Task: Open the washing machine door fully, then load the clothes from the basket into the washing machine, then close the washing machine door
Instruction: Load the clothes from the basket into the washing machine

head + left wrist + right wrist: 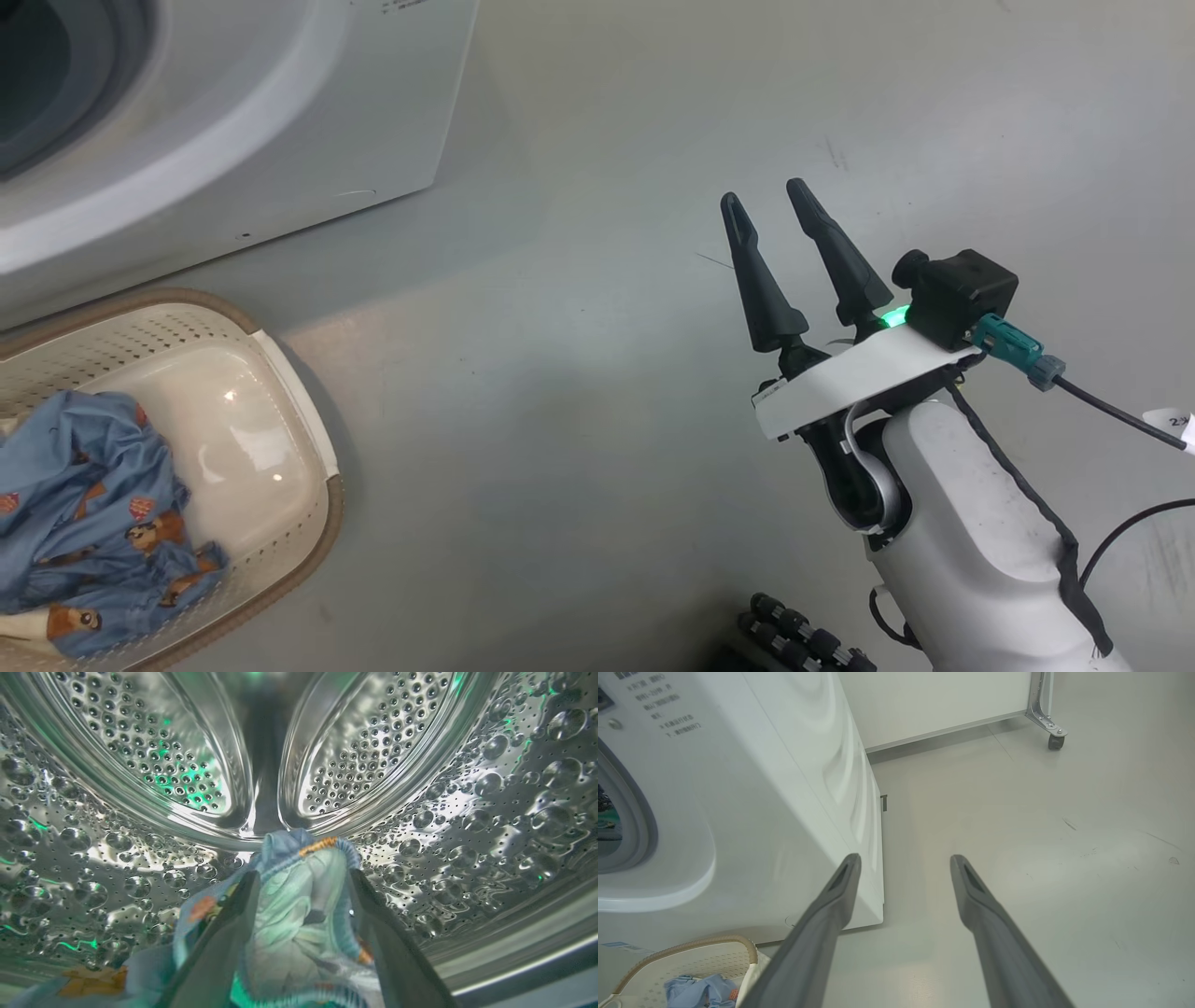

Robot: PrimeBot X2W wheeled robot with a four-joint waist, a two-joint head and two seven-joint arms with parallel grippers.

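My left gripper (303,873) has its jaws spread wide, with a pale blue and cream garment (289,905) bunched between the two fingers. I cannot tell whether the cloth presses on either finger. That garment is inside the washing machine, low in the perforated steel drum (467,812), with more blue fabric with orange print trailing towards the drum's mouth. The left wrist view gives me this, and green light glints off the steel.

My right gripper (905,857) is released too, with nothing between its fingers. It hangs over bare grey floor (597,373), off the washing machine's front corner and clear of it. In the head view the same gripper (764,191) points away from me, with a green light lit at its base.

The head view shows the washing machine (280,121) with its grey gasket (112,47). Just in front of the washing machine stands the basket (299,411), and the clothes (84,504) are heaped at one end of it. The right wrist view shows the washing machine's side panel (840,779), the basket's brown rim (691,944) below its front, and a castor (1055,742) on a metal leg beyond the washing machine.
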